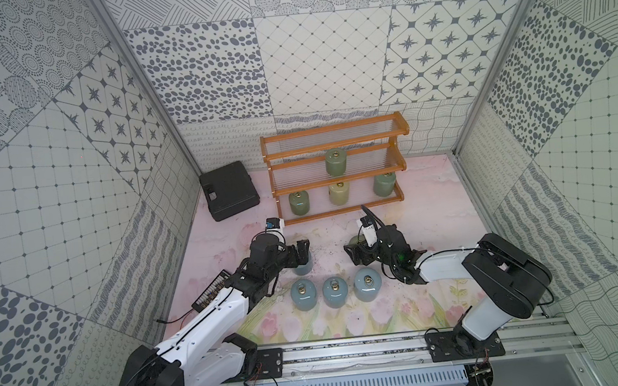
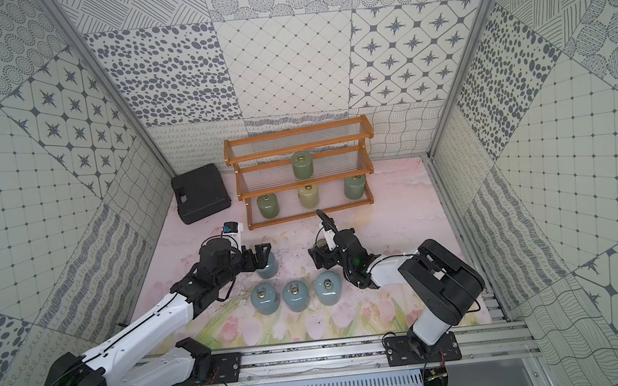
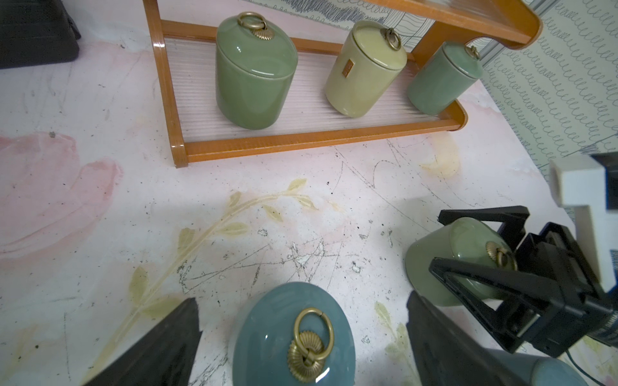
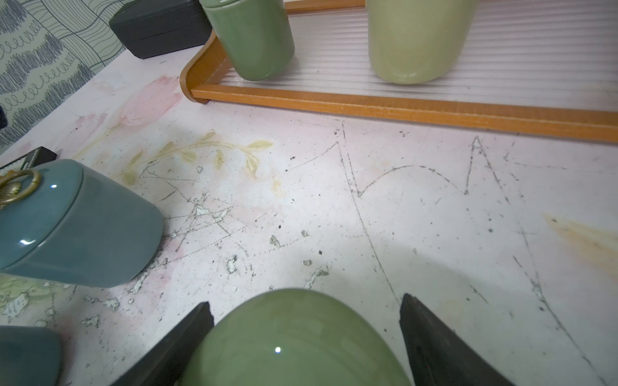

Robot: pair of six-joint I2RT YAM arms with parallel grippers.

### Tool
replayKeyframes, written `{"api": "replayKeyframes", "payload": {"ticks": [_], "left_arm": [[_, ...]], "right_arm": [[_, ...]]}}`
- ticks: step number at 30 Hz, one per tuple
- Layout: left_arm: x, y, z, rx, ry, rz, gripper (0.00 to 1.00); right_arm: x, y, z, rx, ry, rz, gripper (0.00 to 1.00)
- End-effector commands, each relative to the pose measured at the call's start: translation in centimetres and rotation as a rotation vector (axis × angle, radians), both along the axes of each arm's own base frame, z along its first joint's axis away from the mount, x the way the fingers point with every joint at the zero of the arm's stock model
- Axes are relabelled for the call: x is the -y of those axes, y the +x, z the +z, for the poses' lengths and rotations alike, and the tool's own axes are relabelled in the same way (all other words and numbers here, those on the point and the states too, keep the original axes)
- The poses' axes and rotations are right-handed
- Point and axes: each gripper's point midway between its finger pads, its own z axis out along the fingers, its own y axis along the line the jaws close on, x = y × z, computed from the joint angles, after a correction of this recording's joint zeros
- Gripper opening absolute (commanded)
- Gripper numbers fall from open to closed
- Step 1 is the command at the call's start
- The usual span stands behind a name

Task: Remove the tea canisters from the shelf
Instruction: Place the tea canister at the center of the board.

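The shelf (image 1: 340,209) stands at the back with one green canister (image 1: 336,162) on its middle tier. Its bottom tier holds a green (image 3: 254,77), a pale yellow (image 3: 364,70) and another green canister (image 3: 441,80). Three blue canisters (image 1: 335,293) stand in a row on the table. My left gripper (image 3: 302,299) is open, above a fourth blue canister (image 3: 267,337). My right gripper (image 4: 306,300) is open around a green canister (image 4: 294,337) that stands on the table, with a clear gap at one finger.
A flat black case (image 1: 228,196) lies left of the shelf. A small black device (image 1: 213,294) lies by the left arm. Patterned walls close in the table on three sides, and a metal rail (image 1: 353,352) runs along the front.
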Motion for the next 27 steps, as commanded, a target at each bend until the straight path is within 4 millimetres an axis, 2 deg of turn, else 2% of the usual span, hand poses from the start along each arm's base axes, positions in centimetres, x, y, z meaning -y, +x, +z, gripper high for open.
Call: {"api": "replayKeyframes", "payload": {"ticks": [1, 18, 27], "left_arm": [[0.1, -0.2, -0.2, -0.013, -0.015, -0.005, 1.00], [-0.1, -0.4, 0.0, -0.002, -0.015, -0.001, 1.00], [0.6, 0.1, 1.6, 0.026, 0.008, -0.046, 1.00]], "right_arm": [[0.0, 0.3, 1.9, 0.052, 0.038, -0.018, 0.91], [0.3, -0.2, 3.0, 0.063, 0.049, -0.017, 0.93], [0.7, -0.4, 5.4, 0.095, 0.054, -0.024, 0.97]]}}
